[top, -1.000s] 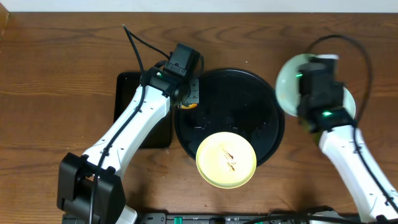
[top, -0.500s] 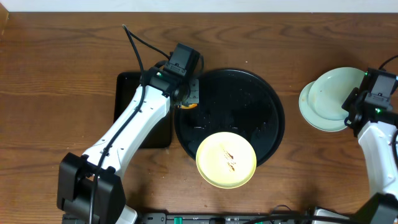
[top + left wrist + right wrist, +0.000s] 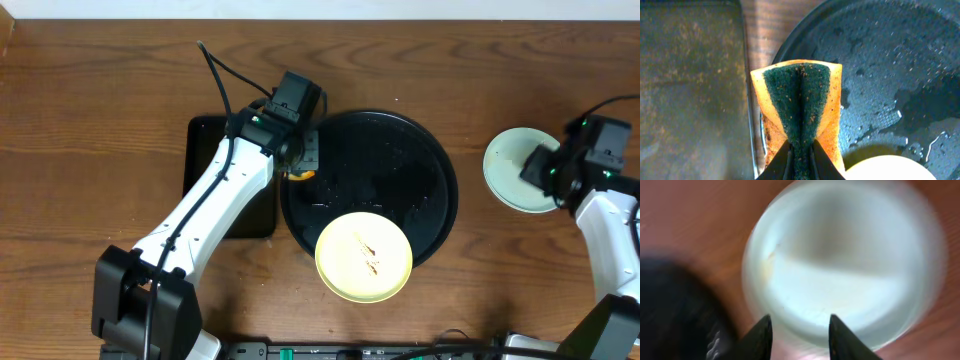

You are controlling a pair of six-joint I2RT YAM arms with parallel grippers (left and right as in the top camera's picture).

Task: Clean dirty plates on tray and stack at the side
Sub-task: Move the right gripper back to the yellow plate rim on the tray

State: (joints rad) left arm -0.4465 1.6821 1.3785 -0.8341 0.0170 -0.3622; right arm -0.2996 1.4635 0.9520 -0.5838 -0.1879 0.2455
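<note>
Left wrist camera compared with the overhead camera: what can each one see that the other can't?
Only the left wrist view: the sponge up close, folded, its green scrubbing face flecked with brown, pinched by the left gripper, and water beads on the round black tray. Only the overhead view: the right gripper, open over a mint plate on the wood, and the brown smears on the yellow plate. Both: sponge, round tray, the rectangular tray, and at least the yellow plate's rim.

No readable text, no labels or brands, no numbers
</note>
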